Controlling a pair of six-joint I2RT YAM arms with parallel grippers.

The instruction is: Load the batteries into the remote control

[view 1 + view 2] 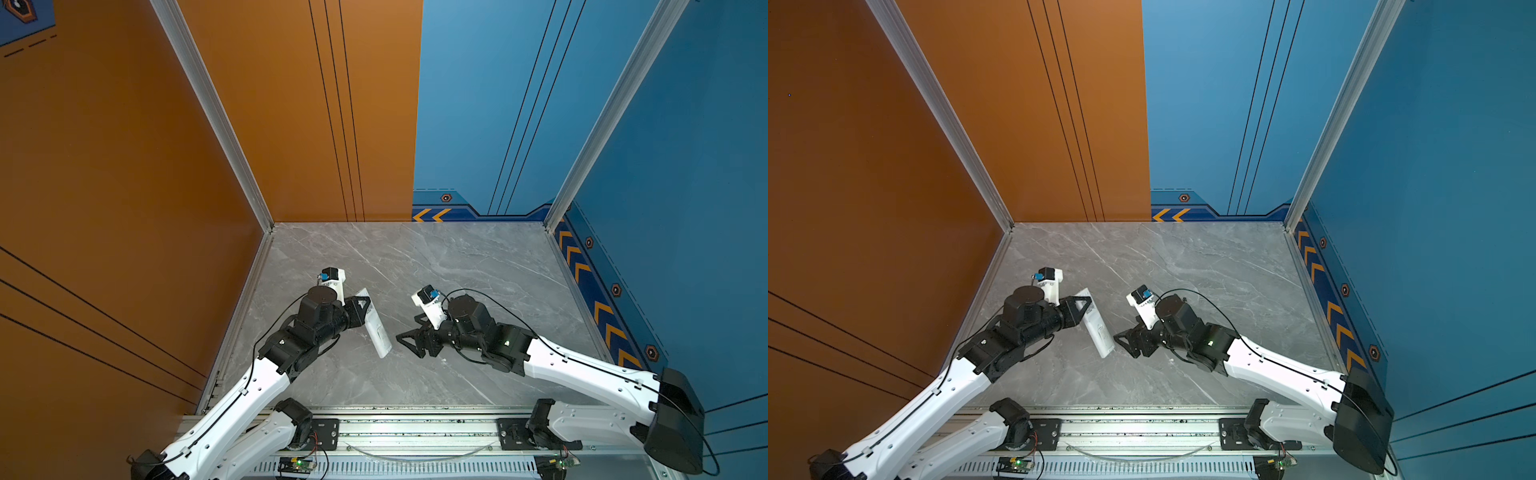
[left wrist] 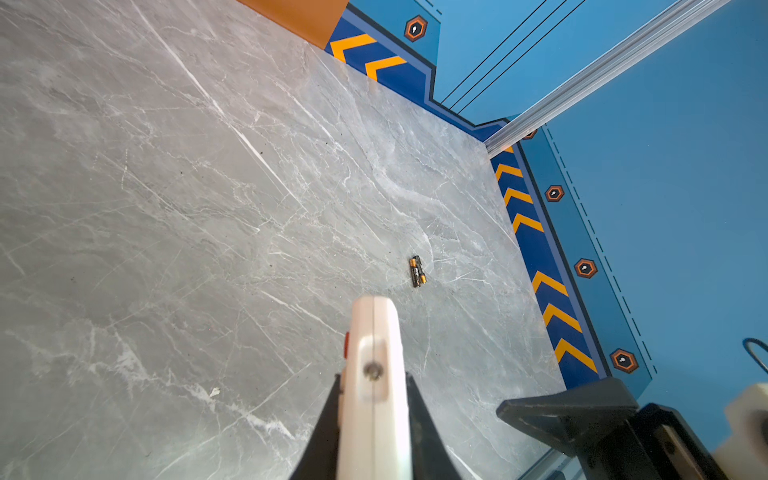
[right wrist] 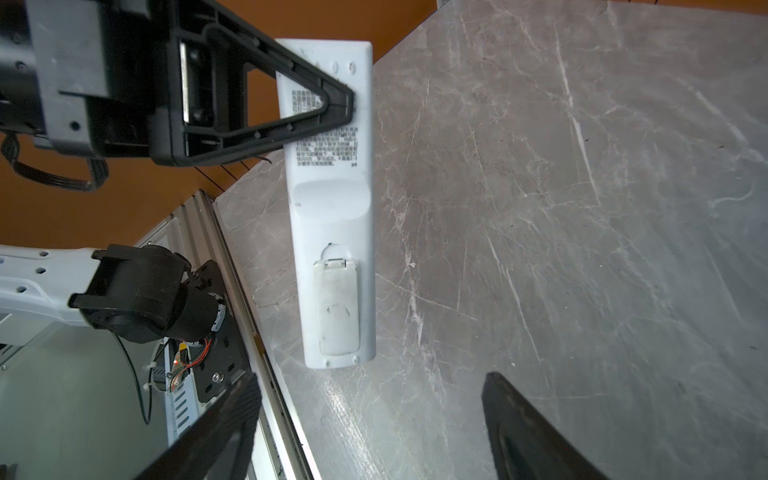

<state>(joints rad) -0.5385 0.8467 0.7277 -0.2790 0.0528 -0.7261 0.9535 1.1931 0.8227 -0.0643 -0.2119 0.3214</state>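
My left gripper [image 1: 362, 306] [image 1: 1084, 306] is shut on the remote control [image 1: 377, 330] [image 1: 1099, 330], a long white bar held above the table on the left in both top views. In the left wrist view its end [image 2: 374, 332] sticks out between the jaws. The right wrist view shows its plain back [image 3: 332, 199] with printed text and the battery cover [image 3: 337, 307] closed. One left finger [image 3: 338, 104] presses on that back. My right gripper [image 1: 408, 329] [image 1: 1126, 329] [image 3: 372, 380] is open and empty, just right of the remote's near end. Two batteries [image 2: 417, 272] lie side by side on the table; the top views hide them.
The grey marble table [image 1: 457, 257] is walled in orange on the left and blue on the right, the back wall being half orange, half blue. A metal rail [image 1: 415, 428] carrying both arm bases runs along the front edge. A right finger [image 2: 565, 409] shows in the left wrist view.
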